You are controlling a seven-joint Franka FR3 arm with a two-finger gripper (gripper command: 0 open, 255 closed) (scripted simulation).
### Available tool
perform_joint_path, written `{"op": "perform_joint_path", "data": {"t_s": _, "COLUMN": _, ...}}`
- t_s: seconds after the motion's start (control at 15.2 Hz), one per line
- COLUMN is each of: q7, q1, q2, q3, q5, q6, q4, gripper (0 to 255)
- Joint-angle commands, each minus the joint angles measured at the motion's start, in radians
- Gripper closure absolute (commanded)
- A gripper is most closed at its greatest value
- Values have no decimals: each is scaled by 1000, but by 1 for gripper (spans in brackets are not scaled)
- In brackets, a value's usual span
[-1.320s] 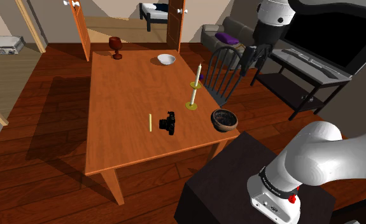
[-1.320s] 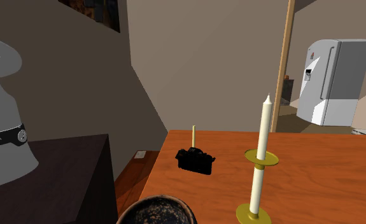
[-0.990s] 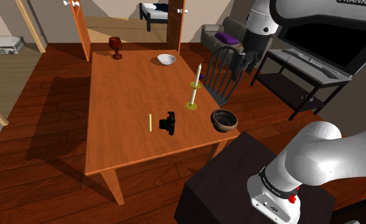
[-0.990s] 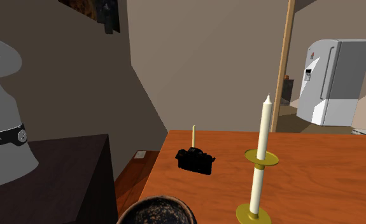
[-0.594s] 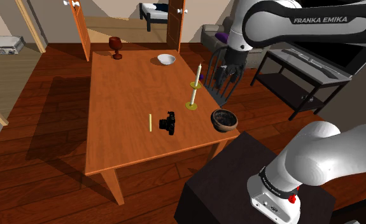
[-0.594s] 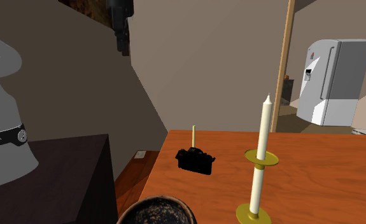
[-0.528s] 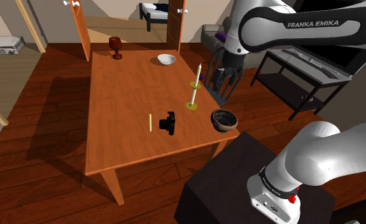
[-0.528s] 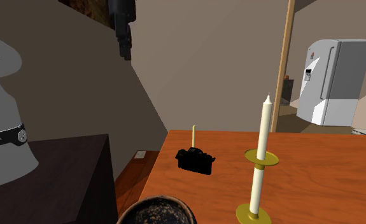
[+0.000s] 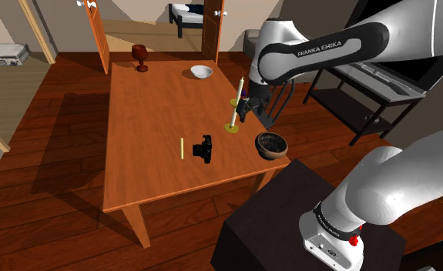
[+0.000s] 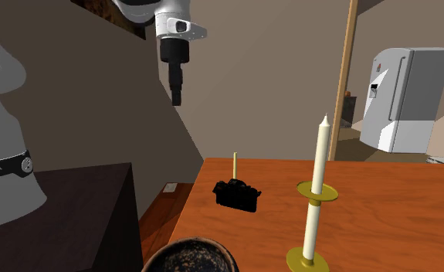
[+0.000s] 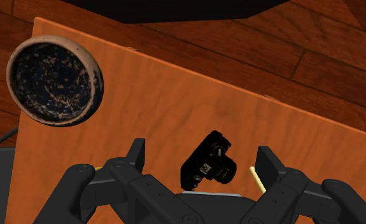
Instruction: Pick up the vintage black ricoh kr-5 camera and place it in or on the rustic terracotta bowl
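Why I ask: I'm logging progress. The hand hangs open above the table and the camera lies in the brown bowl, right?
No. The wrist view shows the camera lying on the table, apart from the brown bowl. The hand does hang open above the table.

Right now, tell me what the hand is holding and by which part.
Nothing is held. The hand hangs open above the table, its fingers apart, and the black camera lies on the table below, untouched.
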Motion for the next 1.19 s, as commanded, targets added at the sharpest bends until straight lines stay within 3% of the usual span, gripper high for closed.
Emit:
{"op": "perform_joint_path", "data": {"t_s": 0.0, "q7": 1, "q1": 4, "q2": 83, "q3": -2, "q5": 13, "q6": 67, "q4": 15, "gripper": 0}}
{"op": "perform_joint_path", "data": {"t_s": 0.59, "q7": -15, "q1": 18, "q2": 441, "q3": 1, "q5": 95, "q6": 289, "q4": 141, "gripper": 0}}
{"op": "perform_joint_path", "data": {"t_s": 1.12, "q7": -37, "q1": 8, "q2": 763, "q3": 29, "q5": 172, "q6": 401, "q4": 342, "gripper": 0}}
